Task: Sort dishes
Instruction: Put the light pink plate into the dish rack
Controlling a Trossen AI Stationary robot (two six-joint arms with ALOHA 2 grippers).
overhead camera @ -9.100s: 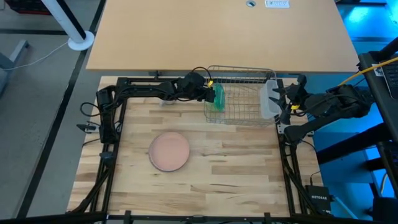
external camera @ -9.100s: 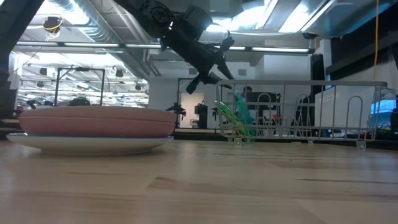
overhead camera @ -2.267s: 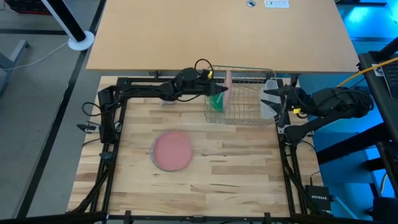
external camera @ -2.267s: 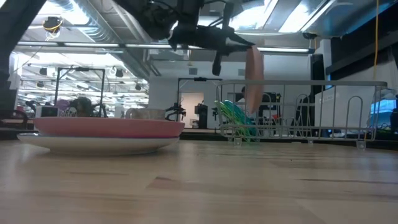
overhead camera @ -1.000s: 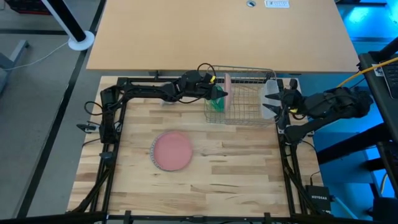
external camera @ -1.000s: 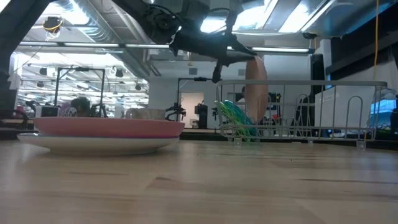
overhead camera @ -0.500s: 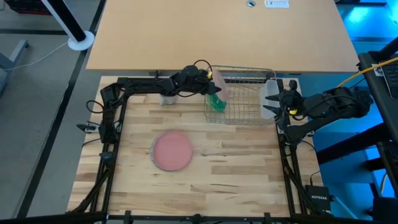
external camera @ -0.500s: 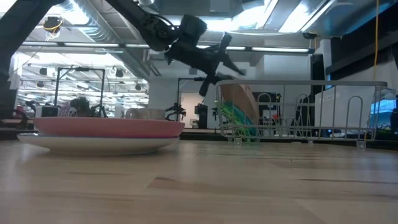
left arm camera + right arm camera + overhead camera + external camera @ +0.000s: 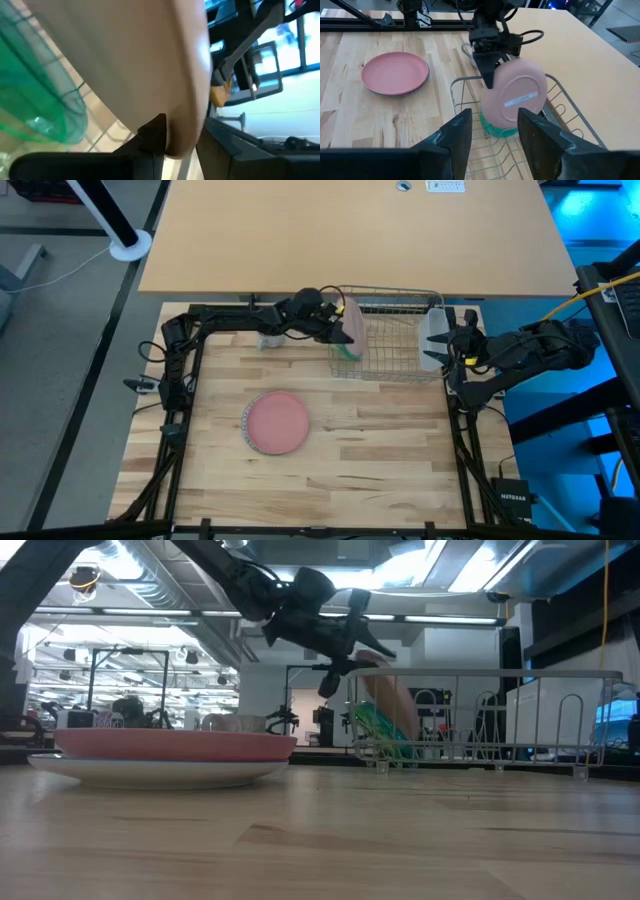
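A second pink plate (image 9: 277,422) lies flat on the worktop (image 9: 380,440). The left tool (image 9: 335,326) hovers at the rack's (image 9: 400,340) left end, fingers loosely around the tilted pink plate (image 9: 516,98) leaning over the green plate (image 9: 380,730). The right tool (image 9: 436,344) waits by the tub (image 9: 432,352), fingers wide.

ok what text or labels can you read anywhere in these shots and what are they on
"NETGEAR": on the small black box on the floor by the table's right corner, in the high view.
White sticker on the back of the pink plate in the rack: print too small to read.
White label on the far tan tabletop: too small to read.
Nothing else readable.
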